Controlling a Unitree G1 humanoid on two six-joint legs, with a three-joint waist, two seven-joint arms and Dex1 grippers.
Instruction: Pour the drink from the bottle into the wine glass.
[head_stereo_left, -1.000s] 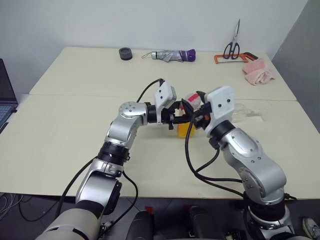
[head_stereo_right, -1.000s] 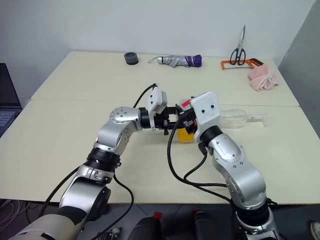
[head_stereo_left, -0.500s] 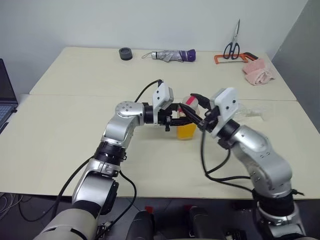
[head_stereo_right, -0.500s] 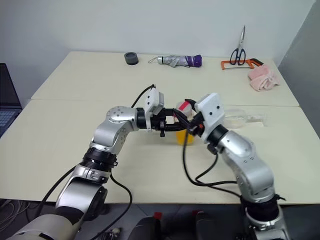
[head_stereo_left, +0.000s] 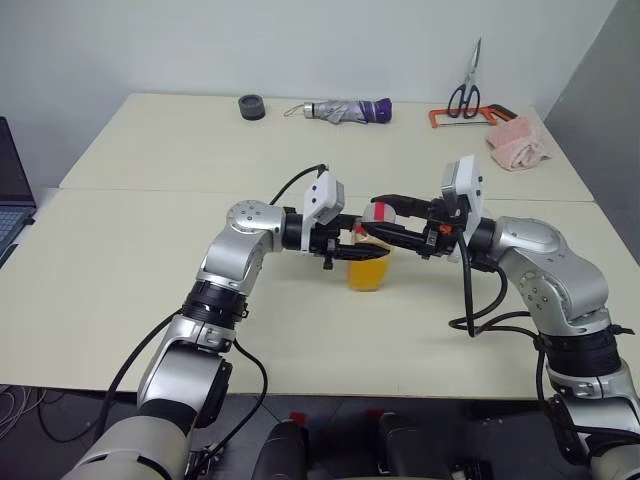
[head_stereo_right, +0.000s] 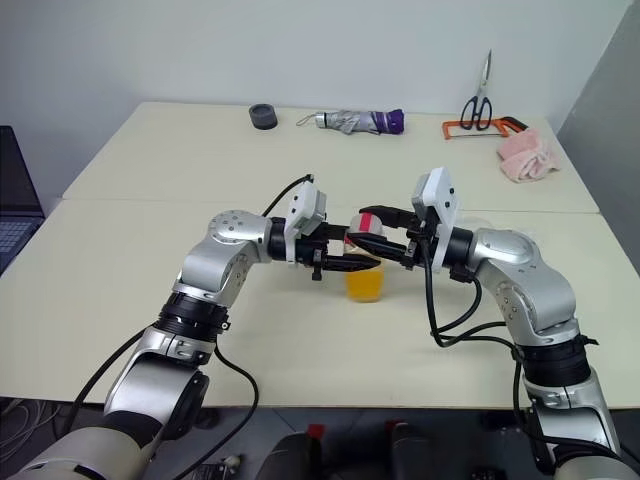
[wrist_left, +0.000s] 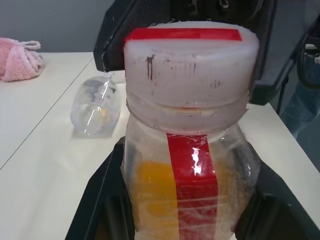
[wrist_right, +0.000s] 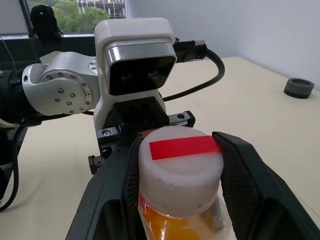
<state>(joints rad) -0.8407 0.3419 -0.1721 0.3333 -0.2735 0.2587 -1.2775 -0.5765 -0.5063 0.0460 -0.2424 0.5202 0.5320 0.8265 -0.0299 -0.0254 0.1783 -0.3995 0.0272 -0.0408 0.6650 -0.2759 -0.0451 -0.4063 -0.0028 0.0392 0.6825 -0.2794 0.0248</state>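
Two grippers meet mid-frame: the bottle (head_stereo_left: 368, 262) is squeezed by the left gripper (head_stereo_left: 356, 233), its cap (wrist_right: 180, 156) gripped by the right gripper (head_stereo_left: 385, 215), fingers closed on it. Juice could be spilled if it is twisted hard.

bottle (wrist_left: 190, 165) – clear glossy plastic, crinkled film label | cap (wrist_right: 181, 165) – matt white | table (head_stereo_left: 150, 290) – smooth matt

Two cream tables (head_stereo_left: 150, 140) pushed together, plain white wall (head_stereo_left: 300, 40) behind, even indoor light
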